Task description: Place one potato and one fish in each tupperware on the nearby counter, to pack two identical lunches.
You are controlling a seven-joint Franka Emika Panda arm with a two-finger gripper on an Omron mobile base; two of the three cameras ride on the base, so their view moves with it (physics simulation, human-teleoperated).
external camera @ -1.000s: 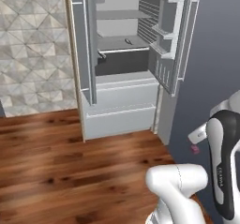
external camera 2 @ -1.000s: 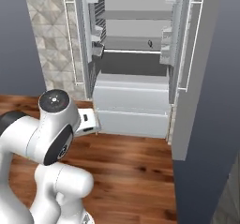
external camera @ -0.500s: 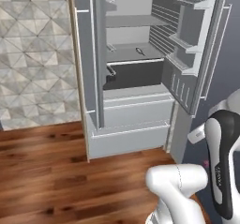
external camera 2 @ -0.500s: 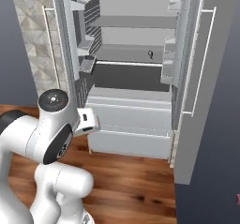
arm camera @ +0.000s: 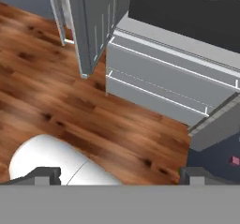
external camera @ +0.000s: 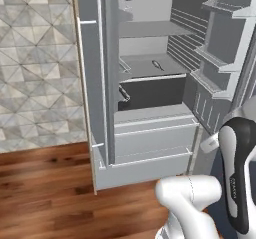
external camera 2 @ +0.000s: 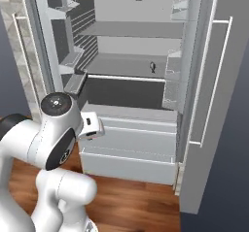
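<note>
On the middle shelf of the open grey fridge point(external camera 2: 146, 143) lies a small mottled grey fish point(external camera 2: 152, 67); the pincer point(arm camera: 119, 174), spread wide, holds nothing above the wooden floor point(arm camera: 56, 101).

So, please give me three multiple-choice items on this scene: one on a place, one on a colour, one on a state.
1. Where does the small fish lie?
A. on a middle fridge shelf
B. on the floor
C. in a door bin

2. What colour is the floor?
A. white
B. reddish-brown wood
C. grey tile

3. How do the fridge doors stand?
A. both shut
B. one open
C. both open

Key: 1 A, the dark shape rests on the shelf above the dark compartment; 2 B, wood planks show; 3 C, door bins stand out on either side of the shelves.
</note>
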